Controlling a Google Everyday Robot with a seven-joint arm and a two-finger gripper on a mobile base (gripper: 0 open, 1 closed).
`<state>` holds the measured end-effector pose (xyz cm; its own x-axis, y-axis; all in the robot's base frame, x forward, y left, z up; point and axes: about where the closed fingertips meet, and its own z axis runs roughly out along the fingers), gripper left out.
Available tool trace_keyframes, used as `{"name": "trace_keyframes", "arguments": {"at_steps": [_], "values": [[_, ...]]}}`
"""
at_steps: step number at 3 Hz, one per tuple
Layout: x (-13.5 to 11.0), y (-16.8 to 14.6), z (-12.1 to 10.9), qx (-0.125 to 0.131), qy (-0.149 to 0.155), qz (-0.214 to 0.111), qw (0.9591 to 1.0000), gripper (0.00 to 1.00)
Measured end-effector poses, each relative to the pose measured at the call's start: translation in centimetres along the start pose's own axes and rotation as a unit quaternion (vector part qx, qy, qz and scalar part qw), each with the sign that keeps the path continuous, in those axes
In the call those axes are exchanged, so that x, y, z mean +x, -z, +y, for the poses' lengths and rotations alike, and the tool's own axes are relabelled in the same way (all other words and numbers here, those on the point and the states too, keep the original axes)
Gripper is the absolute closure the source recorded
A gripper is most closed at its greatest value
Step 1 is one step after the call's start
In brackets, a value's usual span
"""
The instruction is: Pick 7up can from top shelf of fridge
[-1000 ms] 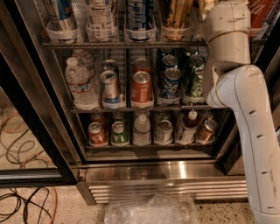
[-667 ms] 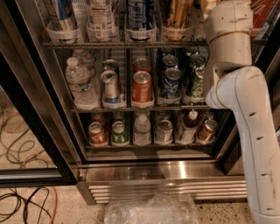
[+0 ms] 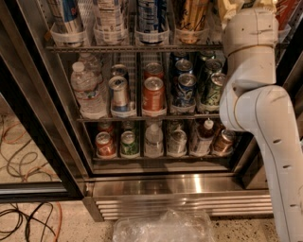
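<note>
7up can: can't spot it for sure
Arm [image 3: 255,108] upright along fridge [image 3: 180,186] right edge, gripper [image 3: 236,7] at top shelf [image 3: 132,48], grip unclear.

1. I see my white arm [image 3: 279,160] standing tall on the right side, from the bottom corner up.
2. It bends at a big round joint [image 3: 246,106] about halfway up, then points straight up.
3. My gripper [image 3: 236,5] is at the very top, mostly cut off by the edge.
</note>
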<state>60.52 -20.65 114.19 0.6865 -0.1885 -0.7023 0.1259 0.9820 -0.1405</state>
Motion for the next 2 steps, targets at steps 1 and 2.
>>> {"name": "trace_keyframes", "arguments": {"at_steps": [1,2], "values": [[-0.4,2.2,0.6,-0.013,-0.003,0.016,0.9998,1.00],[-0.3,5.0,1.5,-0.041,-0.012,0.030,0.9986,1.00]]}}
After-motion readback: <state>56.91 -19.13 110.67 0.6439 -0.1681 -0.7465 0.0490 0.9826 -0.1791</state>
